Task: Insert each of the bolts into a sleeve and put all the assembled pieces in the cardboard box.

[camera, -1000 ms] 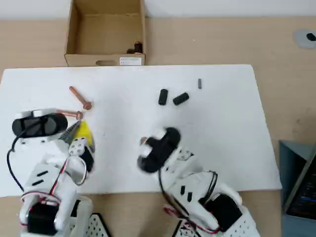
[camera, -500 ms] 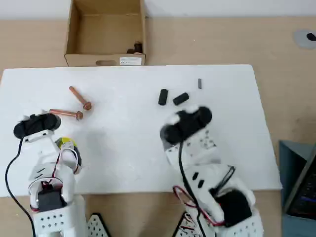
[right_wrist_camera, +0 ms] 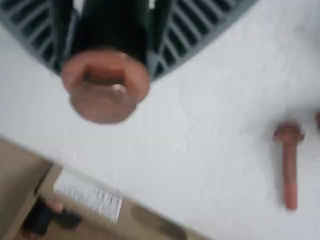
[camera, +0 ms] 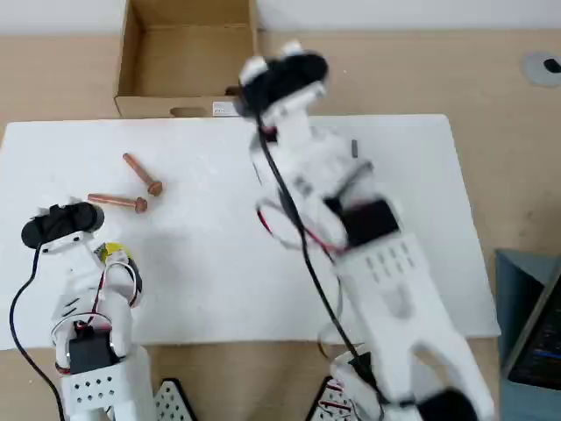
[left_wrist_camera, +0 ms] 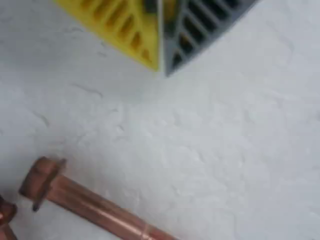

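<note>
Whereas a second ago the right arm reached only partway over the mat, it now stretches across the white mat (camera: 202,263). Its right hand (right_wrist_camera: 107,55) is by the front right corner of the cardboard box (camera: 131,53), clamped on a black sleeve (right_wrist_camera: 112,25) with a copper bolt head (right_wrist_camera: 105,90) poking out. The left hand (left_wrist_camera: 161,50), fingers pressed together and empty, hangs close to a loose bolt (left_wrist_camera: 85,200). The box's white label (right_wrist_camera: 90,195) is too blurred to read.

Your high camera looks straight down on the white mat (camera: 210,263); both wrist cameras face it closely, each catching a bolt (left_wrist_camera: 90,200).
</note>
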`<state>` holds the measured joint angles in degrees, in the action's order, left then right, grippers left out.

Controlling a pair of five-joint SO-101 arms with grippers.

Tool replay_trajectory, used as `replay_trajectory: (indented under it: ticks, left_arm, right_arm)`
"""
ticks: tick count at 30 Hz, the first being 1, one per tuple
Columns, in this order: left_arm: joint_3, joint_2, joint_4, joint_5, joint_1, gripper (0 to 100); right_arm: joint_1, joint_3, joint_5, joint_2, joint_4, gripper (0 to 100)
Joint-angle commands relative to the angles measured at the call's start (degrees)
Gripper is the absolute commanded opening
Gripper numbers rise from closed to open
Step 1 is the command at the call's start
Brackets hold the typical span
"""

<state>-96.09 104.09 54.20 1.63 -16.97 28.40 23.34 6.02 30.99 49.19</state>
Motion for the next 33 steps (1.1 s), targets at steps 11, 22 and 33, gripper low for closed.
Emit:
replay_trajectory:
  ticks: [11, 22, 33]
  left_arm:
    - [-0.44, 0.22, -1.14, 0.0, -0.18, 0]
    - [-0.44, 0.22, -1.14, 0.0, -0.18, 0]
    - [-0.44, 0.22, -1.14, 0.0, -0.09, 0]
  right_arm:
    - [-1.01, -46.2, -5.54, -46.11, -12.66, 0.9]
    - [-0.48, -82.15, -19.08, -78.73, -13.45, 0.9]
    - [2.77, -100.7, -32.7, -95.6, -12.13, 1.1]
